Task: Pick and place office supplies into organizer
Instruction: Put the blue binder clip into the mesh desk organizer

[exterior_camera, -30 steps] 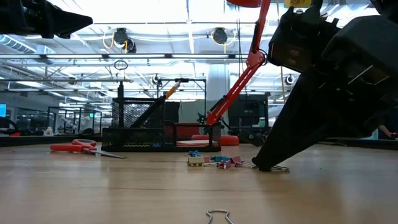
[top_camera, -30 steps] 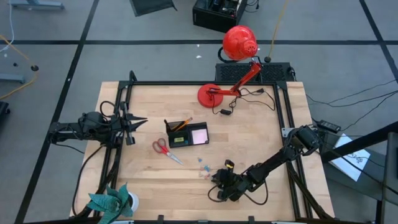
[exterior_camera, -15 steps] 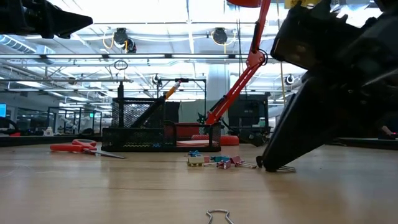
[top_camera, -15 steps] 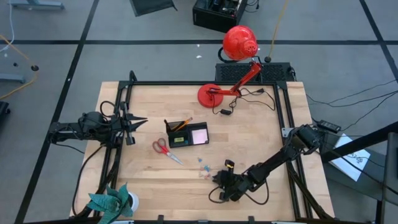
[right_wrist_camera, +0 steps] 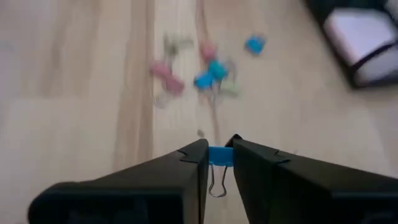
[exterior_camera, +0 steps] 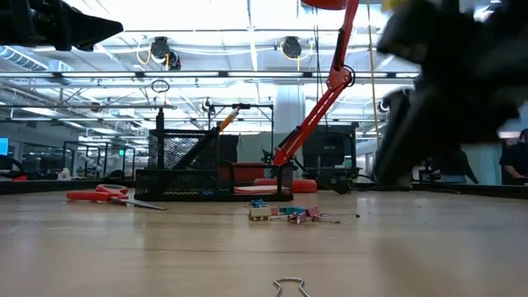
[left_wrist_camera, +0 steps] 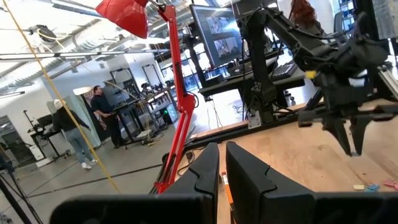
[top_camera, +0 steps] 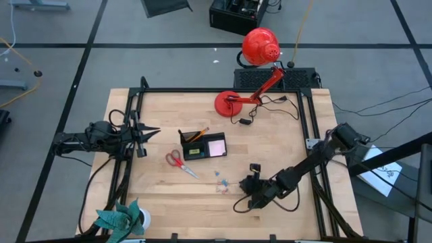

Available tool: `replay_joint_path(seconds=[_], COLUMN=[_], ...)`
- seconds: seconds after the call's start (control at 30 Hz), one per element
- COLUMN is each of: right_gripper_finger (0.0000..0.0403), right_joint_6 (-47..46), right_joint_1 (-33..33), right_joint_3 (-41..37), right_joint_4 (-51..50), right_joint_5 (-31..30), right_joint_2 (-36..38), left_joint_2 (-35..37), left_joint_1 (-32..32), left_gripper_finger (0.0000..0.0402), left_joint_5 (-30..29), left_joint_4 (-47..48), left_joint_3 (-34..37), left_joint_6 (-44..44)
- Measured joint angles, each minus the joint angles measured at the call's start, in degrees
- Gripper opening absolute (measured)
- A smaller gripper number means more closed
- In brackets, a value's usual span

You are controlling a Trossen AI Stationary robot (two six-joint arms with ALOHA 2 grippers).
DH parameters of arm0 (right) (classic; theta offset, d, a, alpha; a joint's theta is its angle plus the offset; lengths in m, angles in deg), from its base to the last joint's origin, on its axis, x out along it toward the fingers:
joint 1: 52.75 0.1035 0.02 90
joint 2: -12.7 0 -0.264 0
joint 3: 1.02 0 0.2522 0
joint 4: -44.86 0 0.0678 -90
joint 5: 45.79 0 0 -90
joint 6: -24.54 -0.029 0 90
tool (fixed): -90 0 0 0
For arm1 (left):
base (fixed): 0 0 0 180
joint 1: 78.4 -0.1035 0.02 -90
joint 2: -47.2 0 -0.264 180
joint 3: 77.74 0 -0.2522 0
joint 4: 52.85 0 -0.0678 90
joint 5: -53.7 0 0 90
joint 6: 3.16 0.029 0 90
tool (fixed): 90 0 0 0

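A small blue binder clip (right_wrist_camera: 217, 155) sits between the fingertips of my right gripper (right_wrist_camera: 217, 160), which is shut on it above the near middle of the table (top_camera: 240, 202). More small blue, pink and yellow clips (top_camera: 221, 181) lie loose on the wood ahead of it (right_wrist_camera: 208, 78). The black organizer (top_camera: 201, 145) stands mid-table with an orange pencil (top_camera: 198, 135) and a pink notepad (top_camera: 216, 145) in it. Red-handled scissors (top_camera: 177, 160) lie flat beside it. My left gripper (top_camera: 154, 131) waits shut at the table's left, held above it. My right gripper pinches the clip's blue body (right_wrist_camera: 219, 155) between its two fingertips. The fingers slant down from the table's right side. The clip's wire loop (right_wrist_camera: 216, 185) sticks out of the gap, back toward the wrist. The clip is lifted clear of the table.
A red desk lamp's base (top_camera: 227, 103) and its cord stand at the far edge. A teal plant in a white pot (top_camera: 123, 219) sits at the near left corner. A loose wire loop (exterior_camera: 289, 286) lies near the front edge. Bare wood lies right of the organizer.
My right gripper has risen from the table, where its tips rested beside the loose clips, and has rolled as it rose. It has shifted a little toward the table's right edge. The clip has come up with it, clear of the wood.
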Motion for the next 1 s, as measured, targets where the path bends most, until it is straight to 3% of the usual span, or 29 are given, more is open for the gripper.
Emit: replay_joint_path(seconds=[0.3,0.47,0.73,1.0], right_gripper_finger=[0.0052,0.0052,0.0052,0.0052], right_joint_6=[6.0,10.9,23.9,32.9], right_joint_1=[-1.3,-5.4,-17.0,-24.6], right_joint_3=[0.1,0.1,0.9,14.1], right_joint_4=[1.7,5.8,23.5,24.7], right_joint_5=[-0.8,-0.6,9.7,17.5], right_joint_2=[4.3,4.8,-0.2,-10.4], left_joint_2=[0.0,0.0,0.0,0.0], left_joint_1=[0.0,0.0,0.0,0.0], left_gripper_finger=[0.0035,0.0035,0.0035,0.0035], left_joint_5=[0.0,0.0,0.0,0.0], left_joint_4=[0.0,0.0,-0.3,-0.3], left_joint_3=[0.0,0.0,0.0,0.0], left_joint_6=[0.2,0.2,0.2,0.4])
